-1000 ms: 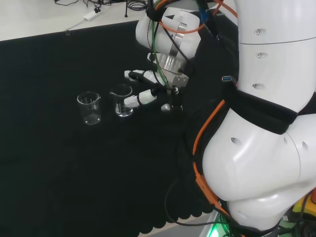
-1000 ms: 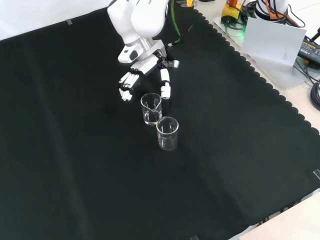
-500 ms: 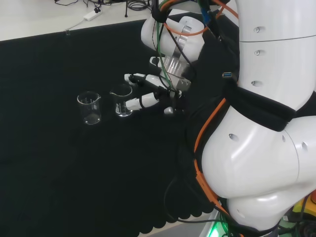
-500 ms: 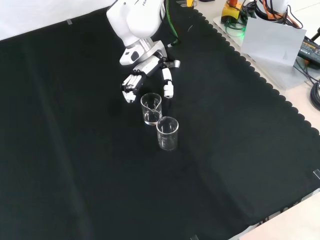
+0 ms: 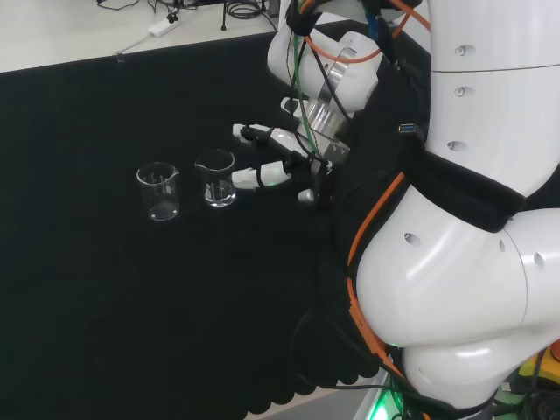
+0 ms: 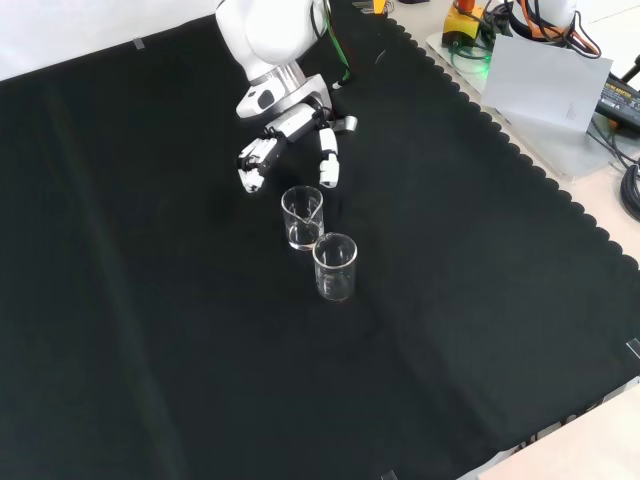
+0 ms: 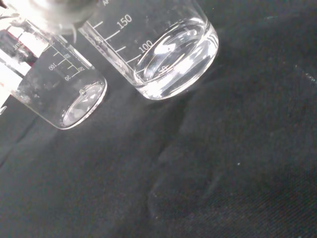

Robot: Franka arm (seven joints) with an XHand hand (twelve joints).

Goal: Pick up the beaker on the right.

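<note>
While two clear glass beakers stand upright side by side on the black cloth (image 5: 105,289) in the head view, the right beaker (image 5: 215,178) sits just left of the hand (image 5: 278,156), whose fingers reach out straight and spread toward it, holding nothing; the left beaker (image 5: 158,192) stands just beside its neighbour. The right one holds a little clear liquid; the left one looks empty.

In the front view, the right beaker (image 6: 302,217) stands just below the hand (image 6: 292,135), and the left beaker (image 6: 335,266) is nearer the camera, almost touching it. The fingers (image 6: 252,165) and thumb point down at the cloth, apart, close beside the right beaker without a clear touch.

In the wrist view, the two beakers, one (image 7: 168,49) large and one (image 7: 54,87) behind, show printed scales, and the large one has a little clear liquid at its bottom.
</note>
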